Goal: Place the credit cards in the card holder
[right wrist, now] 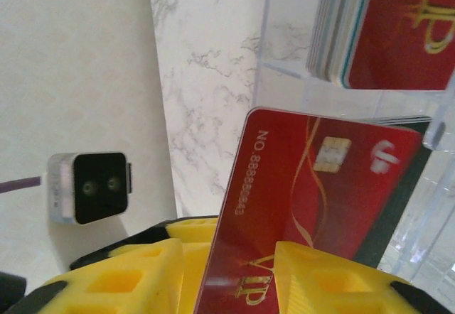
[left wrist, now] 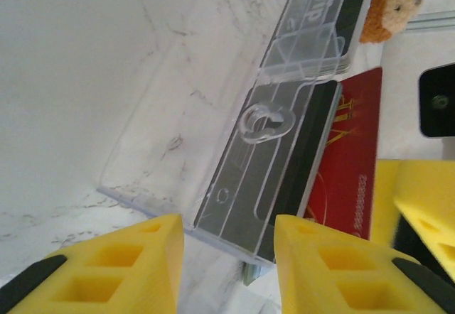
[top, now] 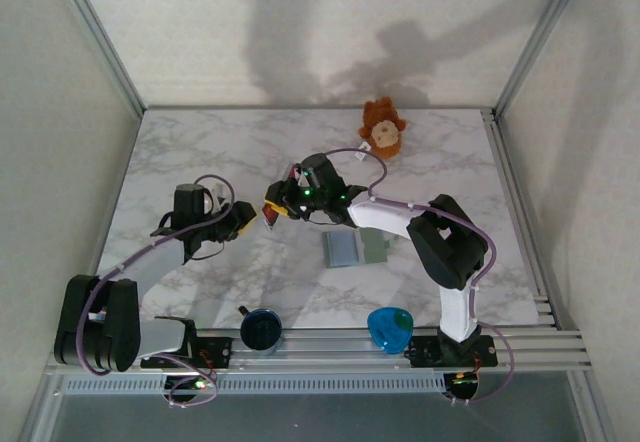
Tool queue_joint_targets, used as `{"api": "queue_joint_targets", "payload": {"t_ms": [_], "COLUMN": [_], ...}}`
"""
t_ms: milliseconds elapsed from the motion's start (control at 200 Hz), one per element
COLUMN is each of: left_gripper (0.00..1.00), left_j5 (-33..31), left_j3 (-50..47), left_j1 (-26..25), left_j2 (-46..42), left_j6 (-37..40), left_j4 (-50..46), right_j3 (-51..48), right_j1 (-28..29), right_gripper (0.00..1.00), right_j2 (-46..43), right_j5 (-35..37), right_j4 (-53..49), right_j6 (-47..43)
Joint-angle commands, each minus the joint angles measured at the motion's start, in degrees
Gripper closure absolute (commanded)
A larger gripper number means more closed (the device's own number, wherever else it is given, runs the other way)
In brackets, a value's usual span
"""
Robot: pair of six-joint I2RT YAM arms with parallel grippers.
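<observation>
A clear display stand holds a stack of cards topped by a red credit card. A lower red credit card has its far end in the stand. My right gripper is closing on its near end. In the top view the right gripper and left gripper meet at this card, left of centre. The stand's near end lies between the fingers of my left gripper, and contact is unclear. The card holder lies open and flat on the table, under the right arm.
A brown teddy bear sits at the back of the marble table. A dark blue round object and a bright blue one rest at the near edge by the arm bases. White walls close in both sides.
</observation>
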Motion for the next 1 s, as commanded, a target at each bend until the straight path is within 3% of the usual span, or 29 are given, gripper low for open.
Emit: {"api": "queue_joint_targets", "payload": {"t_ms": [0,125,385,541,826,996], "left_gripper": [0.61,0.61,0.61,0.6,0.55,0.53], "left_j5": [1.67,1.92,0.71,-0.89,-1.77,-2.27], "left_j3": [0.01,0.59,1.08,1.98,3.46,4.12], "left_j1": [0.41,0.46,0.45,0.48,0.45,0.46], "left_j2": [-0.46,-0.44,-0.8,-1.05,-1.79,-1.68], "left_j6": [1.91,2.78,3.59,4.5,4.84,5.53], "left_j4": [-0.33,-1.2,-2.4,-3.98,-5.65,-6.86], "right_j3": [1.91,2.24,0.86,1.06,1.95,0.03], "right_j1": [-0.24,-0.3,-0.31,-0.15,-0.17,-0.15], "right_gripper": [0.67,0.73,0.73,0.62,0.56,0.52], "right_j2": [1.21,1.39,-0.06,-1.22,-4.82,-4.44], "right_j5": [-1.5,-1.58,0.14,1.19,5.17,4.33], "right_j4": [1.26,0.24,-4.28,-8.36,-18.53,-18.1], "right_j6": [0.28,0.08,-2.73,-5.82,-13.84,-15.21]}}
